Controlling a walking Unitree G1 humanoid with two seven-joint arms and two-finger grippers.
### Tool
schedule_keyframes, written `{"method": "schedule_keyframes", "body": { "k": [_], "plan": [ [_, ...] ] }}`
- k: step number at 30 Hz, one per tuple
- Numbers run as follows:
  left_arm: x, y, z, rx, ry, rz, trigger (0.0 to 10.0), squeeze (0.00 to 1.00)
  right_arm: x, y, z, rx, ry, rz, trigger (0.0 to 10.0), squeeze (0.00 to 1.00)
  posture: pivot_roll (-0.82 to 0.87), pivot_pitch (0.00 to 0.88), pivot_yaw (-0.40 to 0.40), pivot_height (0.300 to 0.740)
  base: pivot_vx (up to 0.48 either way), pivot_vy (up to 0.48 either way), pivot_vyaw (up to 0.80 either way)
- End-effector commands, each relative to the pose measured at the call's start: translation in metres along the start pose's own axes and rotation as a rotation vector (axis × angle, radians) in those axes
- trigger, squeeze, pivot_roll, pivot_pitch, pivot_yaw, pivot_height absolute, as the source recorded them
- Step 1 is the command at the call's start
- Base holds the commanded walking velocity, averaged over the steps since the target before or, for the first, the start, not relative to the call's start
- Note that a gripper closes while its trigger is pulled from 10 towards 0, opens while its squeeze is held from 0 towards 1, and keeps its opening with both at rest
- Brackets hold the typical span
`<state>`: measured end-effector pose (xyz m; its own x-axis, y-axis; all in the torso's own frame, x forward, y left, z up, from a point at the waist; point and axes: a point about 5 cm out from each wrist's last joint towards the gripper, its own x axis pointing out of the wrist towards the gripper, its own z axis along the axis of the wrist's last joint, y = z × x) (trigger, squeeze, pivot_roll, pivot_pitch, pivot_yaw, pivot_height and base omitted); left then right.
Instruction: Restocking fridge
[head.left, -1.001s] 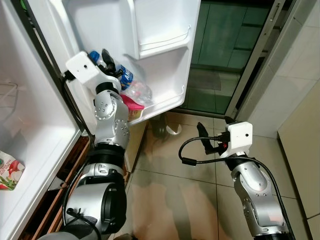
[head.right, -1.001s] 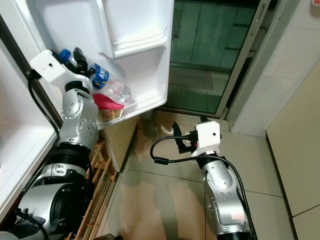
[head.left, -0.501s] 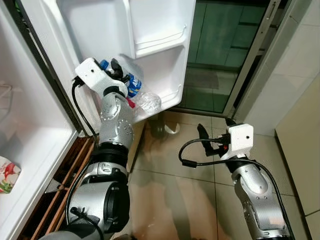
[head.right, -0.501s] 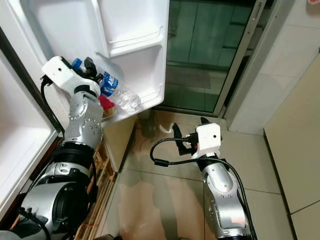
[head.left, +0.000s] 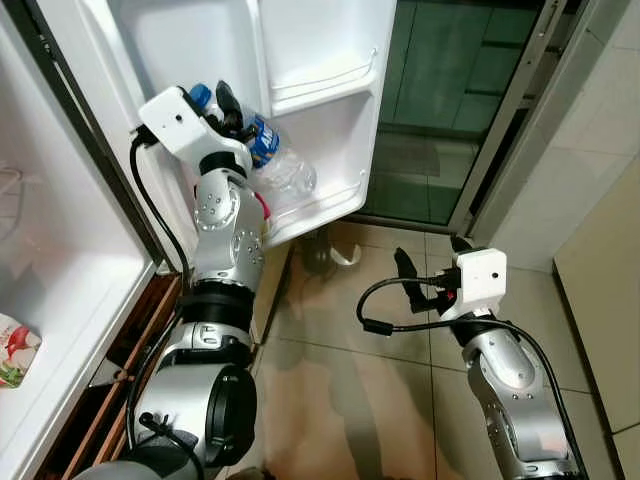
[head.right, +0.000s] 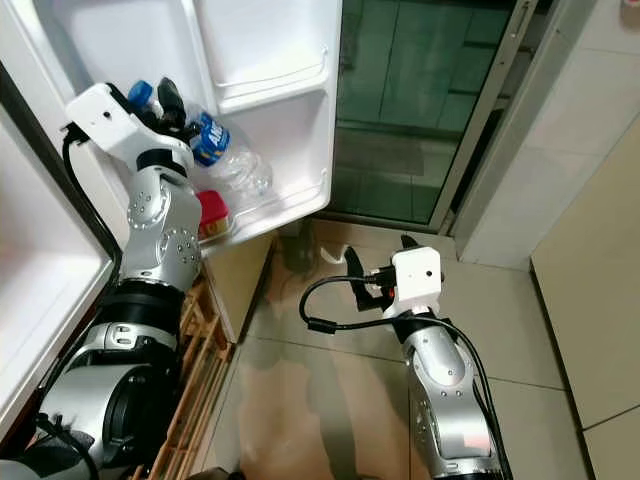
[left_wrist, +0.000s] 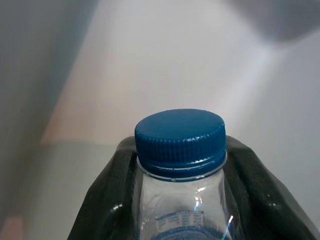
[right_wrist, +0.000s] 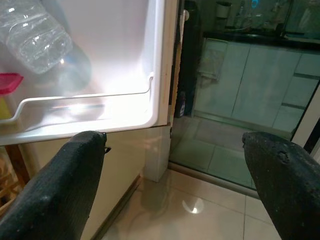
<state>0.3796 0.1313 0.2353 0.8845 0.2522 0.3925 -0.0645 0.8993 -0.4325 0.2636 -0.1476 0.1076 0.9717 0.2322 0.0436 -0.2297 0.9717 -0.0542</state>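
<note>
A clear water bottle (head.left: 278, 166) with a blue cap (left_wrist: 180, 136) and blue label is held tilted over the lowest shelf (head.left: 330, 205) of the open fridge door. My left gripper (head.left: 222, 110) is shut on the bottle's neck, and the black fingers (left_wrist: 105, 195) flank the cap in the left wrist view. The bottle's base (right_wrist: 37, 37) hangs just above the shelf. A pink-lidded container (head.right: 212, 213) sits in the shelf's hinge end. My right gripper (head.left: 432, 262) is open, held low over the tiled floor with nothing between its fingers (right_wrist: 65, 185).
The open fridge body (head.left: 60, 240) stands at the left, with a red-and-white carton (head.left: 18, 348) on a lower shelf. A second, higher door shelf (head.left: 325, 80) is above the bottle. Glass sliding doors (head.left: 450, 110) stand behind, and a beige cabinet (head.left: 600, 300) at the right.
My left gripper has lifted the bottle slightly and swung it back toward the hinge side of the door shelf. The right arm has stayed still. The camera shifted a little.
</note>
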Motion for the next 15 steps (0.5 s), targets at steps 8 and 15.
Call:
{"method": "schedule_keyframes", "body": {
  "k": [8, 15],
  "plan": [
    [-0.011, -0.039, 0.02, 0.161, -0.229, -0.256, 10.0, 0.0, 0.001, 0.003, 0.005, -0.006, -0.011, 0.013, 10.0, 0.0, -0.14, 0.0, 0.041, 0.74, 0.0, 0.0, 0.0],
    [-0.03, -0.046, -0.004, 0.232, -0.201, -0.346, 10.0, 0.0, 0.0, 0.004, 0.004, -0.005, -0.008, 0.014, 10.0, 0.0, -0.14, 0.0, 0.042, 0.74, 0.0, 0.0, 0.0]
  ]
}}
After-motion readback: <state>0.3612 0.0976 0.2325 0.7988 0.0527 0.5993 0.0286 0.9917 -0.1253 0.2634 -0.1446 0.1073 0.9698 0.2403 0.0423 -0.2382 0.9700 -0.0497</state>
